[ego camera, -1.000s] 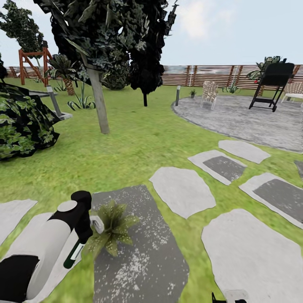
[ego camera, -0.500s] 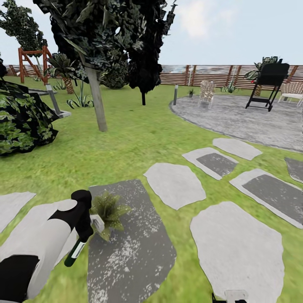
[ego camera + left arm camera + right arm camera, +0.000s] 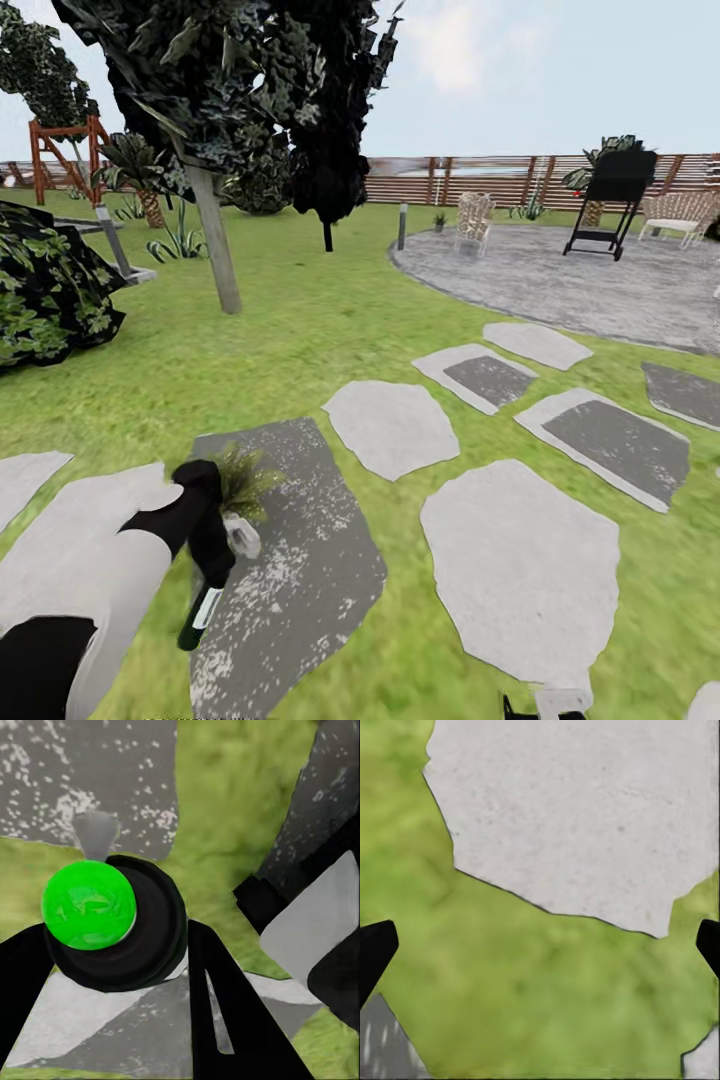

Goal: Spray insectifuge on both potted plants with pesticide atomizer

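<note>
Here the left gripper (image 3: 215,560) is clamped on the pesticide atomizer (image 3: 203,612), holding it over a dark stepping stone (image 3: 300,560) in the garden. Its pale label is too blurry to read. A potted plant (image 3: 243,482) sits on that stone, just beside the gripper. The right gripper (image 3: 540,945) has its fingers spread wide over grass.

Green lawn (image 3: 300,330) w/ grey stepping stones (image 3: 520,560), fence (image 3: 480,180) behind

No lettering, brand, number or sign can be read anywhere; the pale label on the dark spray bottle (image 3: 203,612) is blurred.
</note>
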